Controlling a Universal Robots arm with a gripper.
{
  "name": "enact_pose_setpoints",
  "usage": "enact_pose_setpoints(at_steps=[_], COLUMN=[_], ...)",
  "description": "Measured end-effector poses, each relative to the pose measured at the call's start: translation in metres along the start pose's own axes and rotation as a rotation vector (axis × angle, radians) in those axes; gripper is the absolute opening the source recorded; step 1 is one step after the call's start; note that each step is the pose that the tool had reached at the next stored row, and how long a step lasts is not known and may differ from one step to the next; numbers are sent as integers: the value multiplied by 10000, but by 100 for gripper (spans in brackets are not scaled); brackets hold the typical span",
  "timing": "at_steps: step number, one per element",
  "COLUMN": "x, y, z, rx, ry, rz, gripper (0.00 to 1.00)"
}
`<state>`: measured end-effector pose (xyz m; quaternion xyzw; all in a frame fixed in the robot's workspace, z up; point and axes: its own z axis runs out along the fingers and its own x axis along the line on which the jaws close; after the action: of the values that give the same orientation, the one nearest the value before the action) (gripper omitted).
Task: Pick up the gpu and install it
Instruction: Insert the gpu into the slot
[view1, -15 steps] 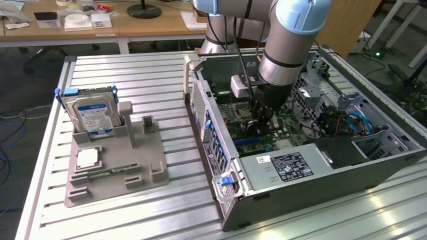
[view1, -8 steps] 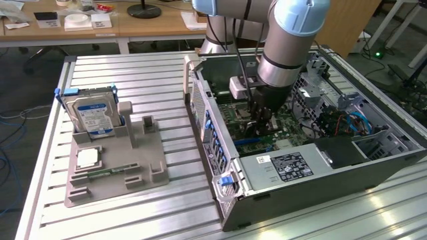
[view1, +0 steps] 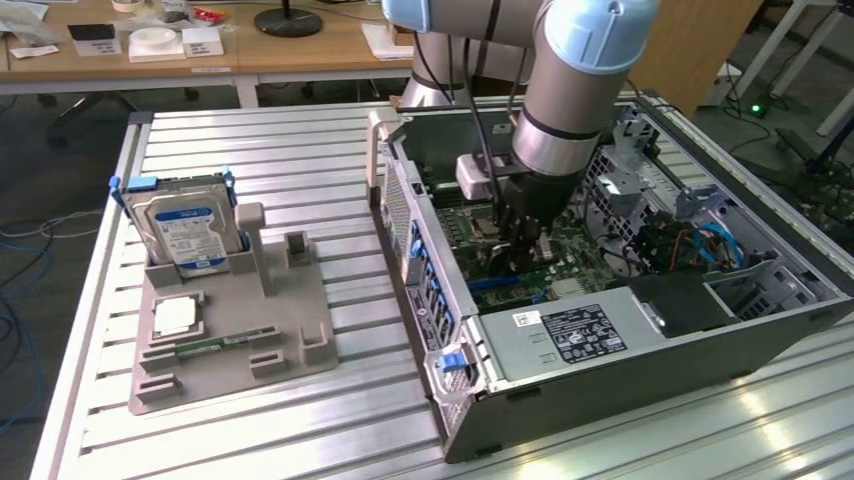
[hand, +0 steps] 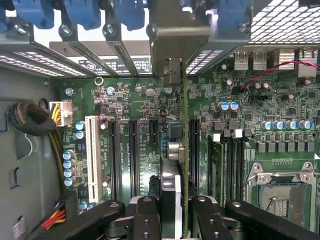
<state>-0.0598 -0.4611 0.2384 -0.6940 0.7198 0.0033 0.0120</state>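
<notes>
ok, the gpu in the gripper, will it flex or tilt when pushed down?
Probably stiff: the gpu shows edge-on as a straight line, with no bow. Likely light, being a thin card. The gripper clamps only its flat sides, so it could pivot if one corner meets the motherboard first.

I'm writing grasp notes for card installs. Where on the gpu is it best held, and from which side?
Probably the long edge facing away from the motherboard, pinching both flat faces from the open side of the case. The gpu stands on edge over the slots, so its faces give parallel surfaces, and this leaves its connector edge free. The claw grips it so.
</notes>
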Motion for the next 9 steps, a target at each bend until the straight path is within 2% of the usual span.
enact_pose_setpoints(at_steps=[9], x=[1], y=[17], z=[30], rx=[0], ry=[-9], rz=[-1], gripper=[29])
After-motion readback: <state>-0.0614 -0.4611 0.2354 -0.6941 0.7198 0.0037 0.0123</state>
